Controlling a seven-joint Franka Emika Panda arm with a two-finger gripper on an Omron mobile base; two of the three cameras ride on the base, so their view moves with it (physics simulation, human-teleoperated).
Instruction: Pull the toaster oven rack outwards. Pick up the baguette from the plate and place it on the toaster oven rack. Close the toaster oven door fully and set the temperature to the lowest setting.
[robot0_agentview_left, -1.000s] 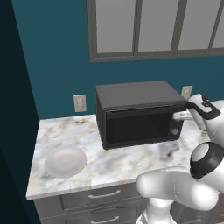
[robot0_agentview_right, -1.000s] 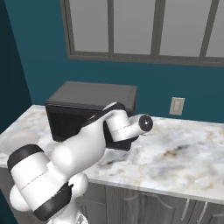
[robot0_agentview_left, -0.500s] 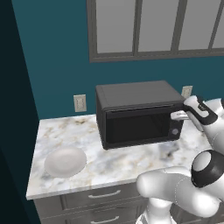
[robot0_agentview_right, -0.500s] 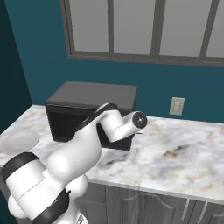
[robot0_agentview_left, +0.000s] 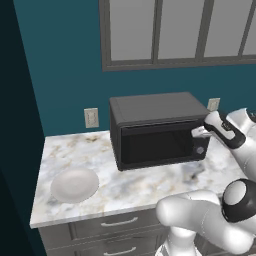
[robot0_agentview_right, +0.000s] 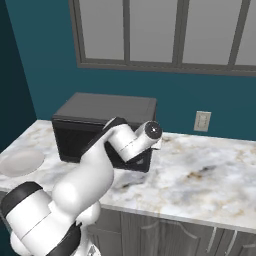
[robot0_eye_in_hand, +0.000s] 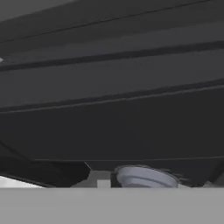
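The dark toaster oven (robot0_agentview_left: 155, 107) stands at the back of the marble counter, and its door (robot0_agentview_left: 157, 145) is closed upright. My gripper (robot0_agentview_left: 198, 133) is at the top of the right-hand knob panel, above a lower round knob (robot0_agentview_left: 200, 149). In the hand view a grey round knob (robot0_eye_in_hand: 146, 177) sits close at the bottom, under the oven's dark front; my fingertips are not visible, so their state is unclear. The white plate (robot0_agentview_left: 75, 184) lies bare at the counter's front left. The rack and the baguette are hidden from view. From the right, my arm covers the oven's (robot0_agentview_right: 107, 106) panel.
Wall outlets (robot0_agentview_left: 91, 117) (robot0_agentview_left: 213, 104) flank the oven, under a window. Marble counter (robot0_agentview_right: 210, 170) stretches open to the oven's right. Grey drawers (robot0_agentview_left: 120, 221) run below the front edge. A dark wall bounds the left end.
My hand has edged left, closer to the oven's knob panel. The oven door and the plate have not moved.
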